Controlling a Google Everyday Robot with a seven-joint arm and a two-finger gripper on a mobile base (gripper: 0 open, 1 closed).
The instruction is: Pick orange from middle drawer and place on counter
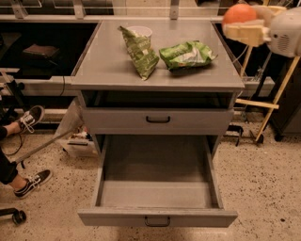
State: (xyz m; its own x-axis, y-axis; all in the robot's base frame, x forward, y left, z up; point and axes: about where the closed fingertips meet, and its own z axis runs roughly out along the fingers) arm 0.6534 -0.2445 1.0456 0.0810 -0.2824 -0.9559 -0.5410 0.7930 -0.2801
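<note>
The robot's gripper [241,26] hangs at the far right of the scene, just beyond the far right corner of the counter [108,61], with the orange [240,13] in its grasp. The jaws appear clamped on the fruit, one cream-coloured finger [244,34] showing beneath it, though the second finger is hard to make out from this angle. The orange is in the air, touching neither the cabinet nor anything on it.

Below, the middle drawer [157,193] is pulled fully out toward the near side and its floor is bare. The upper drawer [157,120] is closed. On the counter, two green snack bags [139,52] [187,54] and a pale cup [140,31] occupy the centre and far part, while the left and near strips are open.

The pick out of the drawer looks complete. What remains is to carry the fruit leftward over the grey top, lower it onto a bare patch and release it. A seated person's sneakers [29,117] show at the left edge.
</note>
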